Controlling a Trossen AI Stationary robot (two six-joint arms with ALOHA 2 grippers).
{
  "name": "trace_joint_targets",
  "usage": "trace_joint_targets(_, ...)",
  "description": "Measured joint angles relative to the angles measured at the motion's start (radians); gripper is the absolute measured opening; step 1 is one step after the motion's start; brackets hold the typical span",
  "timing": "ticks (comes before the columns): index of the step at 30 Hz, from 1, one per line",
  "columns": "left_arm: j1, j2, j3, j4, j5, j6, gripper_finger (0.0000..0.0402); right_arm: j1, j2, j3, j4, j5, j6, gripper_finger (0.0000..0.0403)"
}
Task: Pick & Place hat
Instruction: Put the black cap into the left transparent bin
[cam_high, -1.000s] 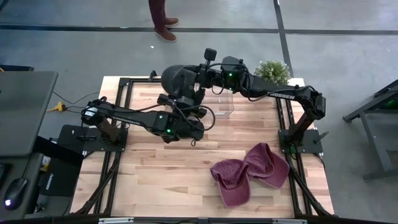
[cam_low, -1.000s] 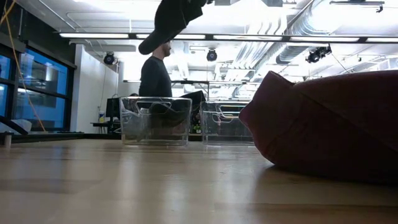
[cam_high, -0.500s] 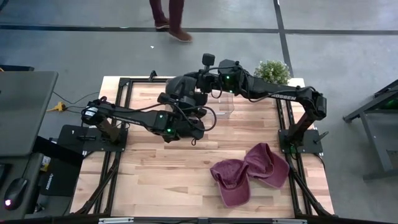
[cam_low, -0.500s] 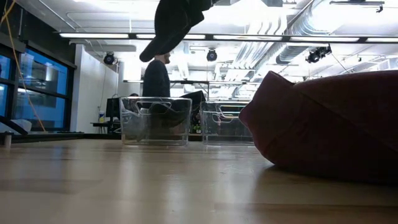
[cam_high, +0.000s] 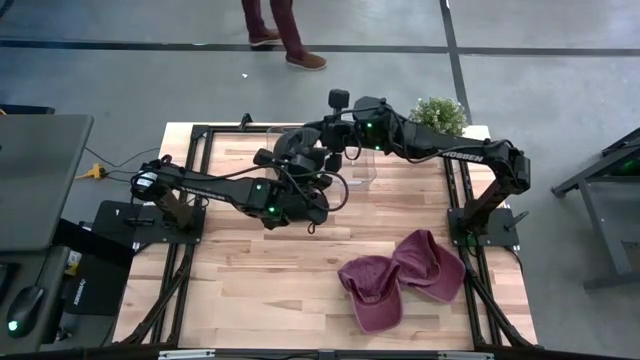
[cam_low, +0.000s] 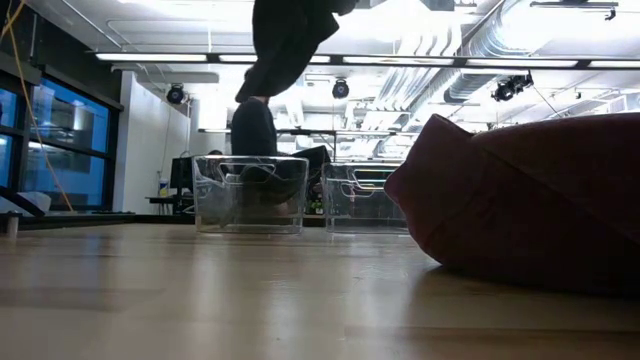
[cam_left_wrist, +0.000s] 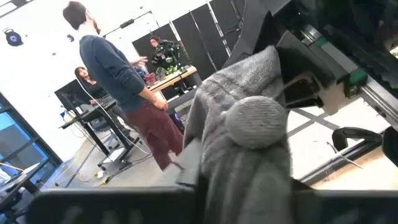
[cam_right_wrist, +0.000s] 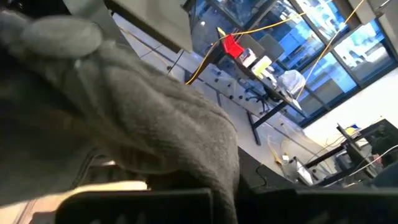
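Note:
A dark grey hat (cam_high: 298, 148) hangs in the air above the far middle of the table, between my two arms. In the low view the hat (cam_low: 285, 40) hangs steeply over a clear bin (cam_low: 250, 195). My right gripper (cam_high: 325, 140) reaches in from the right and is shut on the hat. My left gripper (cam_high: 300, 165) comes up from the near side, right against the hat. The hat takes up the middle of the left wrist view, its top button (cam_left_wrist: 255, 121) toward the camera. It also takes up the left part of the right wrist view (cam_right_wrist: 124, 93). My left gripper meets the grey hat's crown below the button (cam_left_wrist: 239, 180) from the near side, pointing level; the cloth hides the fingers, so the kind of hold does not show. My right gripper holds the hat's cloth (cam_right_wrist: 155, 149) from the table's right; the hat itself covers the place of contact. The hat hangs clear of the table and tilted.
Two maroon hats (cam_high: 375, 290) (cam_high: 430, 262) lie on the table at the near right, large in the low view (cam_low: 530, 200). Two clear bins (cam_high: 360, 165) stand at the far middle, and a plant (cam_high: 438, 112) at the far right corner. A person (cam_high: 285, 30) walks beyond the far edge.
My right gripper has brought the grey hat slightly down and toward the near edge, against my left gripper. The hat has tipped from a slant to hanging more steeply. The person beyond the far edge has walked to the right.

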Motion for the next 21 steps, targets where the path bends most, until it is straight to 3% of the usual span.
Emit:
trace_joint_targets(3, 0.000, 0.000, 0.000, 0.000, 0.000, 0.008, 0.0008, 0.000, 0.000, 0.000, -0.005, 0.000, 0.000, 0.0000)
trace_joint_targets(10, 0.000, 0.000, 0.000, 0.006, 0.000, 0.058, 0.0002, 0.000, 0.000, 0.000, -0.012, -0.014, 0.009, 0.0026)
trace_joint_targets(14, 0.000, 0.000, 0.000, 0.009, 0.000, 0.058, 0.0001, 0.000, 0.000, 0.000, -0.012, 0.032, 0.011, 0.0079)
trace_joint_targets(21, 0.000, 0.000, 0.000, 0.014, 0.000, 0.058, 0.0000, 0.002, 0.000, 0.000, -0.026, 0.066, -0.003, 0.0209)
